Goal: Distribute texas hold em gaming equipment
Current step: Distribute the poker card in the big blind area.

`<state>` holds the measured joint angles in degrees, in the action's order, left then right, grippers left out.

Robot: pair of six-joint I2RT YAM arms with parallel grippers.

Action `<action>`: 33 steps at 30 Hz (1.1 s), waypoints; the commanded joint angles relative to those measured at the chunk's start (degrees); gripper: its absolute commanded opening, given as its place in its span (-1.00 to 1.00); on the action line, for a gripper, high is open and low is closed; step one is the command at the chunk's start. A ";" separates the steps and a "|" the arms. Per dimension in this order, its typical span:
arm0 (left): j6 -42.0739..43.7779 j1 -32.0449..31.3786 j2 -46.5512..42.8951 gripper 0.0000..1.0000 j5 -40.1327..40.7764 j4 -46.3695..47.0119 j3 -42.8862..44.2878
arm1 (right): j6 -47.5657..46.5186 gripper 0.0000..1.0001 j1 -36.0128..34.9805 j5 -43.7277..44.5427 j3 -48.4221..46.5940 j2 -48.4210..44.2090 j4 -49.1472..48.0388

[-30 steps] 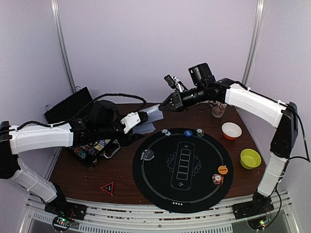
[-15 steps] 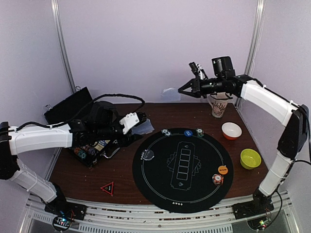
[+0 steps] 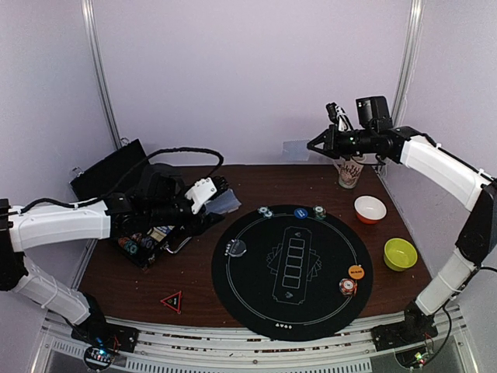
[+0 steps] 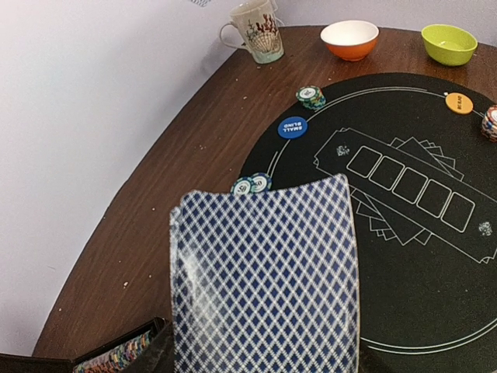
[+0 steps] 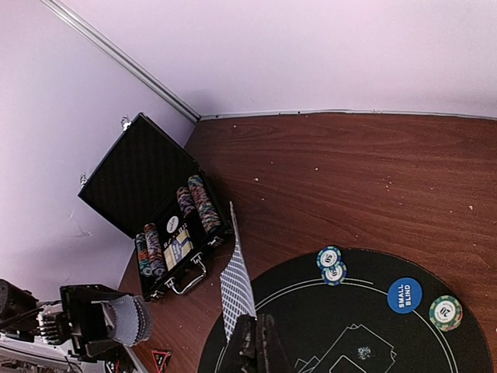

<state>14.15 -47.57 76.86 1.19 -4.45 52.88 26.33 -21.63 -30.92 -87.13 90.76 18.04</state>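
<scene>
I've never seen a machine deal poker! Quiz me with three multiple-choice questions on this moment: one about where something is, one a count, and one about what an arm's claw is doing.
1. Where does the blue button lie?
A. On the black mat
B. On the bare wood
C. On top of a card

2. How many bowls are out?
A. One
B. Two
C. Four

3. How is the right gripper?
A. Wide open and empty
B. Pressing down on a chip
C. Shut on one card, held in the air

Answers:
1 A: the blue button sits just inside the mat's far rim.
2 B: an orange bowl and a green bowl stand on the right side.
3 C: the right gripper pinches the card's lower edge, high above the mat.
</scene>
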 commanded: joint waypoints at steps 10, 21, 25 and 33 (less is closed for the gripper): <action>0.79 0.45 -4.13 0.11 -1.38 2.71 -1.34 | -7.20 -1.00 1.05 7.61 2.14 -2.21 10.68; 3.50 0.45 -4.95 0.11 -2.99 2.72 -1.82 | -20.72 -1.00 6.83 0.18 4.64 -4.16 31.21; 4.36 0.46 -4.81 0.12 -2.98 2.90 -1.78 | -22.14 -1.00 8.26 -2.73 10.09 -5.70 35.65; 5.33 0.44 -3.67 0.12 -4.04 2.99 -0.92 | -16.36 -1.00 11.44 4.92 18.83 -9.60 38.12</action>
<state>18.11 -47.55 73.52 -1.52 -4.43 51.31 7.31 -12.05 -30.48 -71.70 85.06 53.21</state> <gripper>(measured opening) 0.562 0.012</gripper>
